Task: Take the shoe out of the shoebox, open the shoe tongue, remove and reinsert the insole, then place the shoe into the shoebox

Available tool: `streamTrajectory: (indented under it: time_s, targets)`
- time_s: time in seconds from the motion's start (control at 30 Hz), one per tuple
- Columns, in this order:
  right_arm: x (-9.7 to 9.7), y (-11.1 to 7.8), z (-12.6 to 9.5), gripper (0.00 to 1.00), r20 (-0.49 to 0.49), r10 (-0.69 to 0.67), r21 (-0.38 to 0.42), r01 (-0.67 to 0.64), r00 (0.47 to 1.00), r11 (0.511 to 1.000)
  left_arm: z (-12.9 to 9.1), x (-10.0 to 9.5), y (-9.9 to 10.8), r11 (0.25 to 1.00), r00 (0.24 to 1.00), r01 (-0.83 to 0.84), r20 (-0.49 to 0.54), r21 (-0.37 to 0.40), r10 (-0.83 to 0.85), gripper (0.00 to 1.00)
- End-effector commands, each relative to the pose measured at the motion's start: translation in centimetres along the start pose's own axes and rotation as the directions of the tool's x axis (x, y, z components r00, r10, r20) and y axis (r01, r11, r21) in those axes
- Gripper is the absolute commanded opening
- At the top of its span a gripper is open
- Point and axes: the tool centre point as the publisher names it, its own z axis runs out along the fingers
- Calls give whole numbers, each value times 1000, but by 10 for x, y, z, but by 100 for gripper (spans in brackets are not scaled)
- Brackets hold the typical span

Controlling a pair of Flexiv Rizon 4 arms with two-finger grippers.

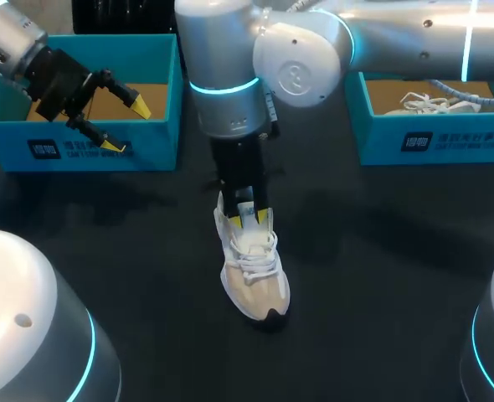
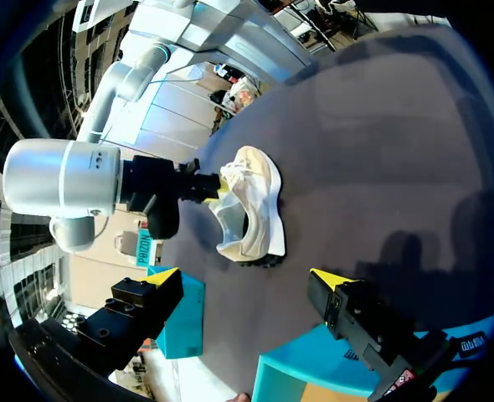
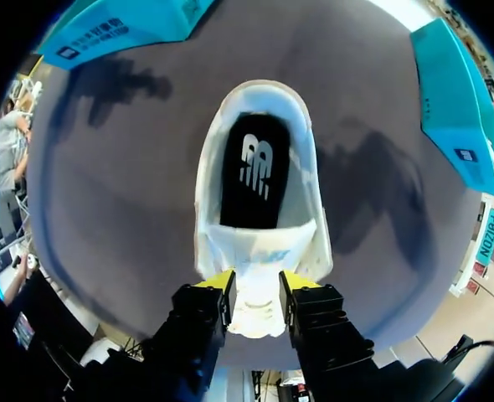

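Right hand [image 3: 257, 285]: clenched on the tongue [image 3: 260, 251] of the shoe [image 1: 254, 276], one yellow tip on each side.
Left hand [image 1: 128, 126]: released, fingers spread, over the left shoebox [image 1: 105, 151].
Shoe: white and beige, upright on the dark desk [image 1: 381, 276] between the two boxes; black insole [image 3: 251, 172] inside.
Right shoebox [image 1: 431, 138]: holds a second shoe [image 1: 431, 102].

Both the left shoebox [image 1: 146, 147] and right shoebox [image 1: 381, 144] carry front print — unreadable — and the insole [image 3: 251, 180] a white logo.
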Motion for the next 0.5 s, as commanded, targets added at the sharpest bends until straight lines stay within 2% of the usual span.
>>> streamTrajectory:
  time_s: [0.03,0.17,0.37,0.5]
  targets:
    - [-2,6,10,31,-1,-7,8,7,1000,1000,0,0,0,1000,1000,-1,-2,-1,1,100]
    - [-3,6,12,31,-9,-17,13,17,1000,1000,0,0,0,1000,1000,-1,-2,-1,1,100]
    - [-5,-7,-1,34,26,-5,-19,6,1000,1000,0,0,0,1000,1000,-1,-2,-1,1,100]
    - [-7,1,7,37,20,-19,-30,19,1000,999,0,0,0,1000,1000,-1,-2,-1,1,100]
